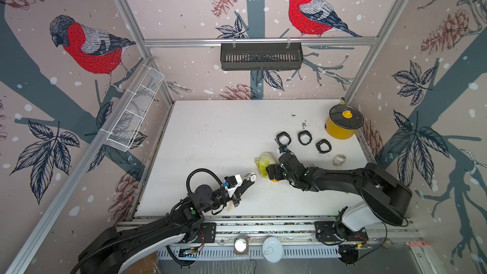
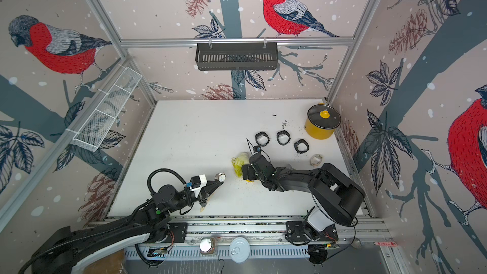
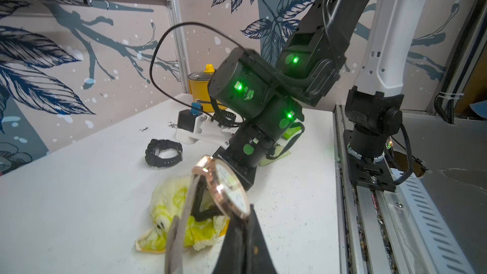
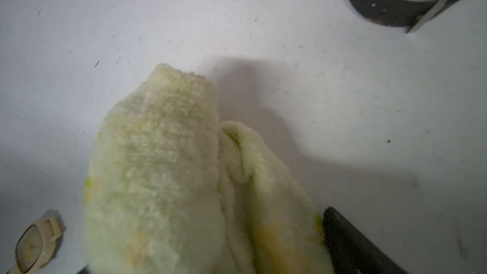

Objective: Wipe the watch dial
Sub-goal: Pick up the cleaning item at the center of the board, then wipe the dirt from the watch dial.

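- My left pincer (image 1: 247,183) clamped the rose-gold watch (image 1: 253,177) above the table (image 1: 210,141).
- My right pincer (image 1: 268,173) stood wide astride the yellow towel (image 1: 263,163).
- I judged this the towel pickup; next: close, lift, rub the dial (image 3: 233,189).

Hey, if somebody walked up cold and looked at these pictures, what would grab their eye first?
Probably the watch with a white dial, pinched in the shut left tool near the front middle of the table. Just beside it, the right tool sits at a crumpled yellow cloth. Farther back, three black watches lie in a row near a yellow pot.
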`<state>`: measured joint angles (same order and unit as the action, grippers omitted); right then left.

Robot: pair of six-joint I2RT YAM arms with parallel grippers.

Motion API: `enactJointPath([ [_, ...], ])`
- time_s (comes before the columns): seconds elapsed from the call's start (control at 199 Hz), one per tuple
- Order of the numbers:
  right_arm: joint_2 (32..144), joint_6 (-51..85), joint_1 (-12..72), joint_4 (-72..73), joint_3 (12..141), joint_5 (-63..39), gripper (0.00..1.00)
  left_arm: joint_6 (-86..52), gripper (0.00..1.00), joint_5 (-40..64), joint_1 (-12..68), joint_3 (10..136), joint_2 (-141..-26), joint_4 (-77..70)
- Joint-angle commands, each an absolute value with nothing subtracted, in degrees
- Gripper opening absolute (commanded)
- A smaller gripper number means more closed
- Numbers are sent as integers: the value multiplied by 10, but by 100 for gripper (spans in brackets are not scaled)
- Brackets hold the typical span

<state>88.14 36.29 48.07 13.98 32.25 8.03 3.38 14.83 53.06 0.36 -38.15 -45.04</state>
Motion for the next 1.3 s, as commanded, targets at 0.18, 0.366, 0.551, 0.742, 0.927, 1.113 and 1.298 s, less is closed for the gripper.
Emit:
enactJointPath([
  [0.18,966,344,489,180,375,113,39,62,0,130,530,-21,-388,-496],
  [0.366,914,309,498,212,353,111,2,59,0,124,530,-21,-402,-499],
  [0.551,755,185,566,173,354,195,2,51,0,128,530,-17,-400,-490],
  [0.742,643,107,598,159,352,180,2,44,0,93,530,-28,-375,-486],
  [0.927,609,77,646,228,337,106,1,42,0,88,530,-37,-364,-495],
  [1.113,605,56,699,263,340,95,1,35,0,105,530,-38,-370,-510],
  [1.298,580,49,717,286,321,88,1,17,0,98,530,-34,-380,-518],
])
